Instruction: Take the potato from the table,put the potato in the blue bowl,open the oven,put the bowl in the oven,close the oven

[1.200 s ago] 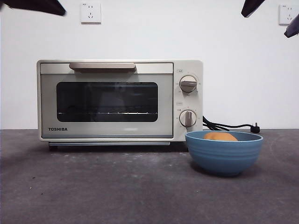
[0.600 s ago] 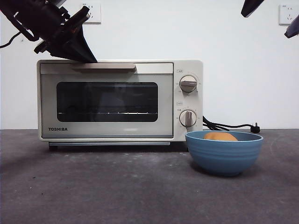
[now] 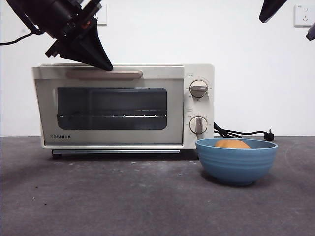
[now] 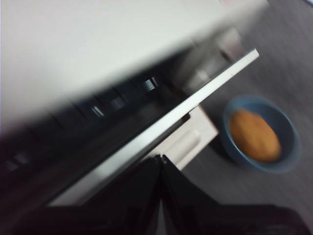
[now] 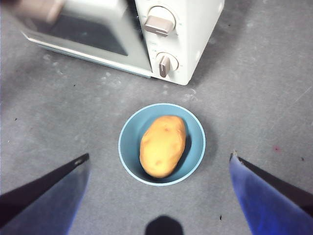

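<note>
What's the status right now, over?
Left pincer shut at the oven handle, door tipped ajar. Right pincer open, above the blue bowl. Potato in the bowl. Nothing in the way.

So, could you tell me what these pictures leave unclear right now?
- Front view: the potato shows only its top; the bowl wall hides the rest.
- Front view: the left gripper covers part of the oven handle, so the contact is unclear.
- Left wrist view: motion blur smears the oven door.
- Right wrist view: the top edge cuts off the oven; the right gripper hangs open above the bowl.
</note>
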`<state>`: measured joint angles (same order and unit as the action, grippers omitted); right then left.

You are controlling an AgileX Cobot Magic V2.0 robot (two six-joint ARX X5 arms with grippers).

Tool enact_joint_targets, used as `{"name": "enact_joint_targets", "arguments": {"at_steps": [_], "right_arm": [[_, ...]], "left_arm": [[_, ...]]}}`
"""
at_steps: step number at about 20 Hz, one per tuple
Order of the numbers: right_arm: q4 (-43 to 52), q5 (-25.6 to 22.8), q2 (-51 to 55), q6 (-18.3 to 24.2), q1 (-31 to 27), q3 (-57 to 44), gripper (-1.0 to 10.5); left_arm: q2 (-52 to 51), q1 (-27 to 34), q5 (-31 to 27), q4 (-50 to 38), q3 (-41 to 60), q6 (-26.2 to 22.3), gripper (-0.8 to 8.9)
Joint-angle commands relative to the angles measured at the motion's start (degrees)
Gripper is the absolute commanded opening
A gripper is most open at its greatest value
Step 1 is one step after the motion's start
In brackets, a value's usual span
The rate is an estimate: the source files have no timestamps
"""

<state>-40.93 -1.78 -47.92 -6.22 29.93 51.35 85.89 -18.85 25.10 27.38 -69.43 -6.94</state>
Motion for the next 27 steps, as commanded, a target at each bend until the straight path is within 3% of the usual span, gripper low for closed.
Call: {"name": "enact_joint_targets", "arguments": {"at_steps": [1,9,11,12,17,20,27], "right_arm": [[0.1,-0.3,-0.1,0.3,0.0,-0.5,4.7],[0.1,-0.5,-0.1,0.3,0.0,-0.5,4.7],[-0.1,-5.2,-0.1,0.0,0.0,-0.5,4.7],[-0.5,-7.5,-0.1,-0.2,-0.3,-0.5,4.7],[-1.6,-6.9,-0.2,-1.4,-4.7,-0.5,4.6],[-1.6,-2.4,-2.8,-1.5,-7.2,-0.5,4.0],[0.2,6.6,-17.9,-1.6,-12.9,-0.5,4.1]], "left_arm": [[2.3,-0.8,-2.2,7.5,2.3,-1.3,-0.08],[-0.5,-1.4,-2.3,20.8,2.3,-1.3,-0.08],[-2.1,-1.9,-2.2,23.3,2.3,-2.4,-0.08],[-3.1,-1.9,-2.3,23.7,2.3,-2.4,-0.08],[-14.0,-1.8,-2.5,22.0,2.3,-1.9,-0.08],[-22.1,-1.8,-2.7,21.5,2.3,-0.5,-0.08],[-38.6,-1.8,-6.6,22.9,2.3,2.9,-0.08]]}}
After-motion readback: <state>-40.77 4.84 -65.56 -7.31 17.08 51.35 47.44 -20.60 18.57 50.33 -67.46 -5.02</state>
